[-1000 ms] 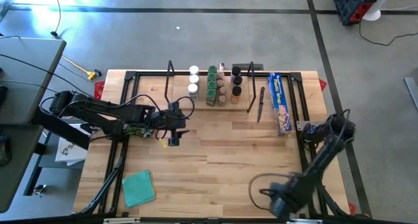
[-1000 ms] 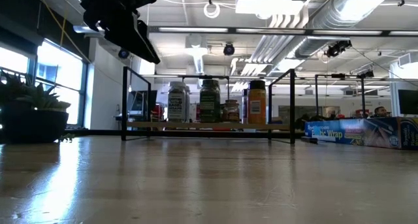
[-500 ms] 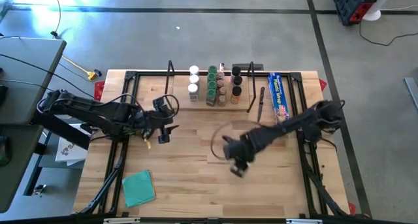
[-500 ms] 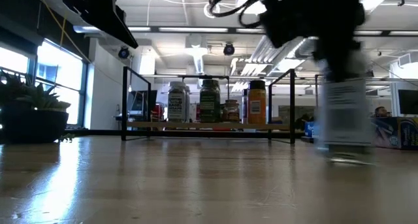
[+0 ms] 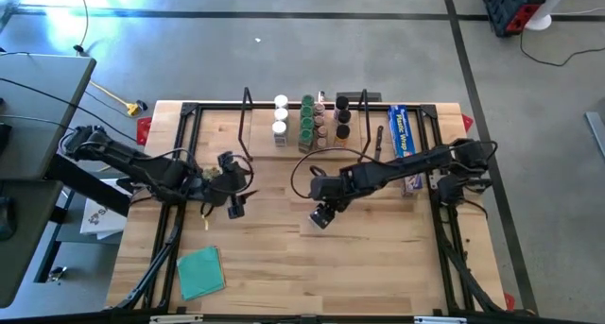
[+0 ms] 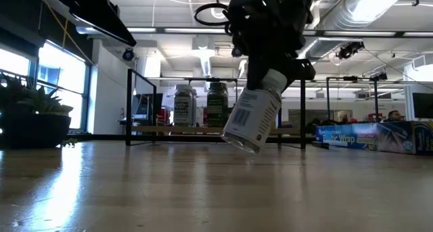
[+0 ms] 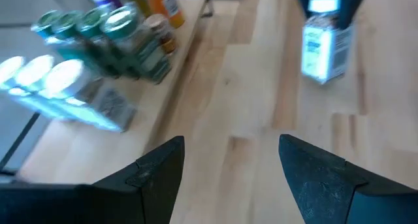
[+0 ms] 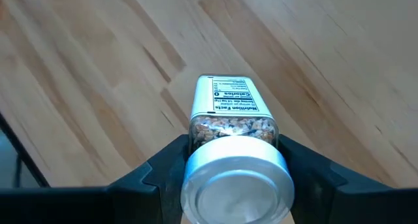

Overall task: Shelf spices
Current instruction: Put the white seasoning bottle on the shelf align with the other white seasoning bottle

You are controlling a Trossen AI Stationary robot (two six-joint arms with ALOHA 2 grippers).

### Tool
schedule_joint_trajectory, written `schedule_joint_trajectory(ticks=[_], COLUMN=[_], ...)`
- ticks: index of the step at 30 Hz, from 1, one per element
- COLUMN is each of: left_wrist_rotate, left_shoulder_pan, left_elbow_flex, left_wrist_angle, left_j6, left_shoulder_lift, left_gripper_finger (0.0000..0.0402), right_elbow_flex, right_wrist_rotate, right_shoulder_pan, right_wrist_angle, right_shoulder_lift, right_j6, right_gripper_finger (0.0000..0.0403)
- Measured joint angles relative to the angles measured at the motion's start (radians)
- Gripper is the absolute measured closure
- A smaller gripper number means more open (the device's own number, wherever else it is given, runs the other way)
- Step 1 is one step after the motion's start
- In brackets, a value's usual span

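From above, the right claw (image 5: 322, 213) grips a jar (image 5: 319, 217) mid-table; the shelf (image 5: 302, 149) lies farther back, and this arm is nearer its free right end. The left claw (image 5: 233, 203) moves at the left, released.

At table level the jar (image 6: 254, 120) hangs tilted, base down-left, clear of the table (image 6: 203, 191).

The right wrist shows fingers clamped around the lid (image 8: 235, 181).
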Motion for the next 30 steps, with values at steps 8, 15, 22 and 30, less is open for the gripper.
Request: schedule_joint_trajectory(ticks=[8, 15, 22, 30], left_wrist_rotate=[0.037, 0.121, 0.139, 0.296], left_shoulder_pan=[-0.065, -0.094, -0.121, -0.104], left_elbow_flex=[-0.198, -0.344, -0.406, -0.408], left_wrist_angle=[0.416, 0.716, 0.839, 0.94], left_j6=[0.035, 0.053, 0.042, 0.012], left_shoulder_lift=[0.001, 0.003, 0.003, 0.105], left_gripper_finger=[0.0158, 0.0158, 0.0158, 0.016], right_elbow_flex=[0.0, 0.0, 0.001, 0.002], right_wrist_rotate=[0.042, 0.066, 0.065, 0.149], right_shoulder_pan=[0.013, 0.012, 0.012, 0.119], right_wrist_angle=[0.079, 0.109, 0.217, 0.129], right_shoulder_lift=[0.0, 0.0, -0.015, -0.094], right_j6=[0.043, 0.059, 0.003, -0.134], right_gripper_finger=[0.0175, 0.0157, 0.0155, 0.0154])
